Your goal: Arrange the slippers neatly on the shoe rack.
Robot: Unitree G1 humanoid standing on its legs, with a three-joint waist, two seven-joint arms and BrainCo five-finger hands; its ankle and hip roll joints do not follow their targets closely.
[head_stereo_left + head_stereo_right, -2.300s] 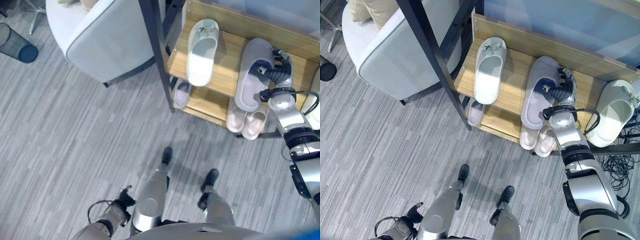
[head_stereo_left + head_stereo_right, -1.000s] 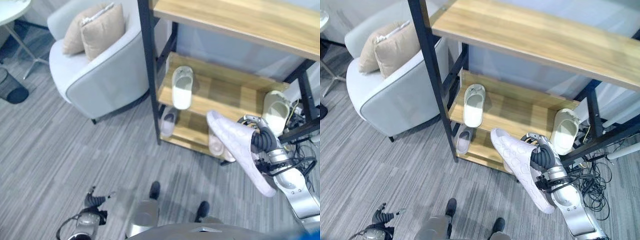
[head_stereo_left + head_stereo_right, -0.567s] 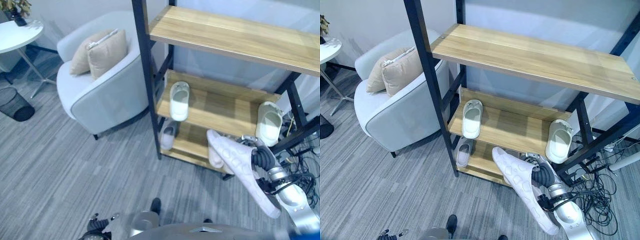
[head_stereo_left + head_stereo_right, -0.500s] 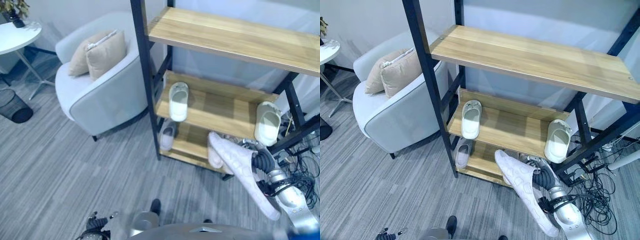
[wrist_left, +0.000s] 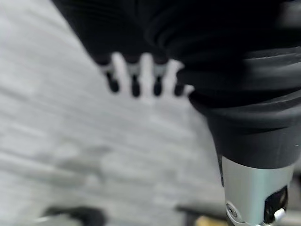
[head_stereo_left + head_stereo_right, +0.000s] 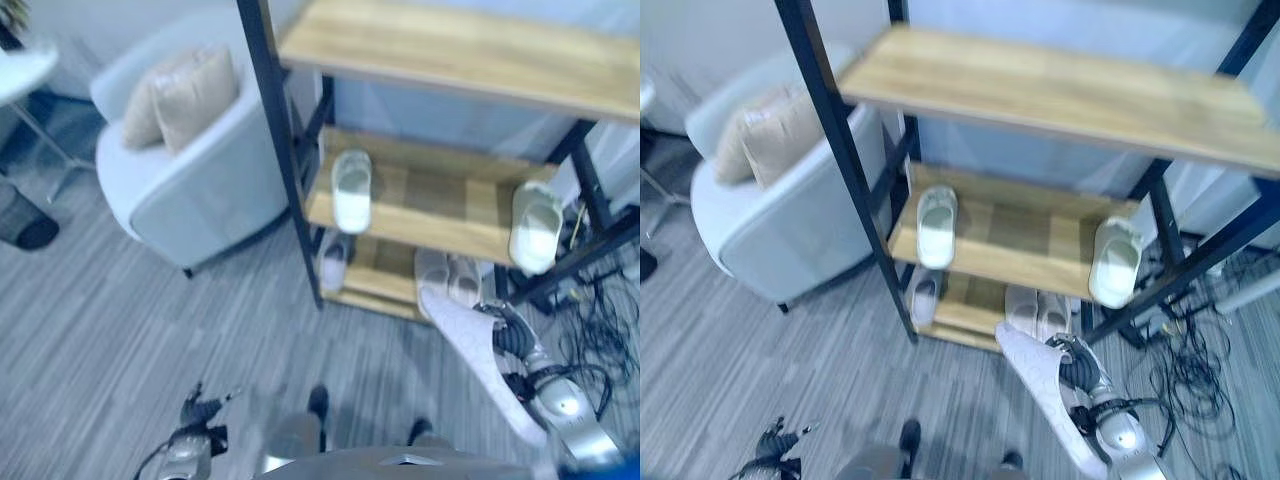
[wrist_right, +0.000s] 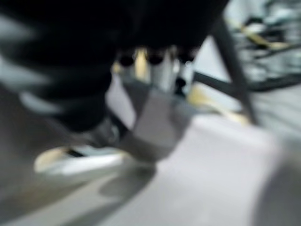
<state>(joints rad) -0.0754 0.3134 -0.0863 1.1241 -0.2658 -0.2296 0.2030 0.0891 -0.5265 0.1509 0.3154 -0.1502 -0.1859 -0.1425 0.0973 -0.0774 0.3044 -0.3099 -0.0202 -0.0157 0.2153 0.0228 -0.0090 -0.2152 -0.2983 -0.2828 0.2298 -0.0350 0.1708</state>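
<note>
A long pale lilac slipper [image 6: 472, 362] hangs tilted in front of the shoe rack's [image 6: 420, 225] lower right corner, above the floor. My right hand [image 6: 517, 343] is shut on its edge. On the middle shelf one white slipper [image 6: 350, 190] lies at the left and another white slipper [image 6: 535, 225] at the right end. The bottom shelf holds a small pale slipper [image 6: 333, 262] and a pinkish pair [image 6: 450, 275]. My left hand [image 6: 202, 410] hangs open low at the left over the grey floor, holding nothing; its straight fingers [image 5: 134, 75] show in the left wrist view.
A pale armchair [image 6: 185, 175] with beige cushions [image 6: 185, 90] stands left of the rack. A dark waste bin [image 6: 18, 220] and a white round table [image 6: 22, 72] are at the far left. A tangle of cables [image 6: 600, 330] lies on the floor right of the rack.
My right hand has taken the lilac slipper off the middle shelf and drawn it out in front of the rack. The camera has pulled back and shifted.
</note>
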